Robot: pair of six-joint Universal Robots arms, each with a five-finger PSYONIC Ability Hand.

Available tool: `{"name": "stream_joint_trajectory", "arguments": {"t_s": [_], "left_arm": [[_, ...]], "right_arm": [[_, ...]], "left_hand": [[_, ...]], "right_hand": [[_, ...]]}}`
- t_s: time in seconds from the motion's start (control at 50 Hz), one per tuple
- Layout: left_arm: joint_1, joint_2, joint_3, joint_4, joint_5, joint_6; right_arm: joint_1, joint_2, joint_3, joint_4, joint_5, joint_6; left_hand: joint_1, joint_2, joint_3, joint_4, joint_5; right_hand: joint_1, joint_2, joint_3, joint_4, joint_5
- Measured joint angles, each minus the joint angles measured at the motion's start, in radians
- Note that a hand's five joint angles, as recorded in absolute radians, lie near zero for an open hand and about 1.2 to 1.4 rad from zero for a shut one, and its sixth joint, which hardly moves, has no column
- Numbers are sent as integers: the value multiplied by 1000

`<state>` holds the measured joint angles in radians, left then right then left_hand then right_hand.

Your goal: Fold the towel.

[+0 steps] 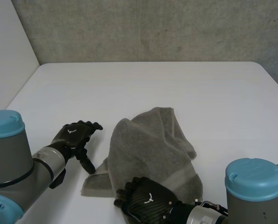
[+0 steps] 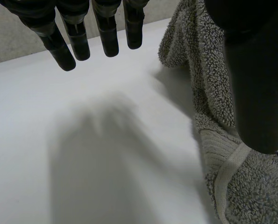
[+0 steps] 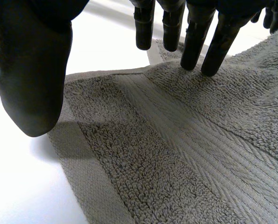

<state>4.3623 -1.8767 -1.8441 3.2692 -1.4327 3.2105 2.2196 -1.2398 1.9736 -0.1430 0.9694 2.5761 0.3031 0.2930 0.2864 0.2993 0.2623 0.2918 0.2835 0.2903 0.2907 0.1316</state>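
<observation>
Towel (image 1: 150, 149) lies crumpled on the table (image 1: 143, 84), not yet folded. My left hand (image 1: 74, 136) hovers at its 9 o'clock, fingers relaxed, holding nothing. My right hand (image 1: 146, 198), fingers straight, is over its 6 o'clock edge. I judge gripping comes next: each hand must pinch a corner.

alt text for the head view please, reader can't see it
A crumpled grey towel lies in a heap on a white table. The robot's right hand is open over the towel's near edge. Its left hand is open beside the towel's near corner, holding nothing.
</observation>
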Motion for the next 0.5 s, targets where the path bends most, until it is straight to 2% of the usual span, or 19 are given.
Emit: {"name": "stream_joint_trajectory", "arguments": {"t_s": [0.22,0.5], "left_arm": [[2,2,-6,2,0,-1],[5,5,-7,1,0,-1]], "right_arm": [[15,16,1,-46,3,-15],[26,49,-4,-70,10,-20]], "left_hand": [[0,0,0,0,0],[0,0,0,0,0]], "right_hand": [[153,171,172,169,162],[186,198,194,194,189]]}}
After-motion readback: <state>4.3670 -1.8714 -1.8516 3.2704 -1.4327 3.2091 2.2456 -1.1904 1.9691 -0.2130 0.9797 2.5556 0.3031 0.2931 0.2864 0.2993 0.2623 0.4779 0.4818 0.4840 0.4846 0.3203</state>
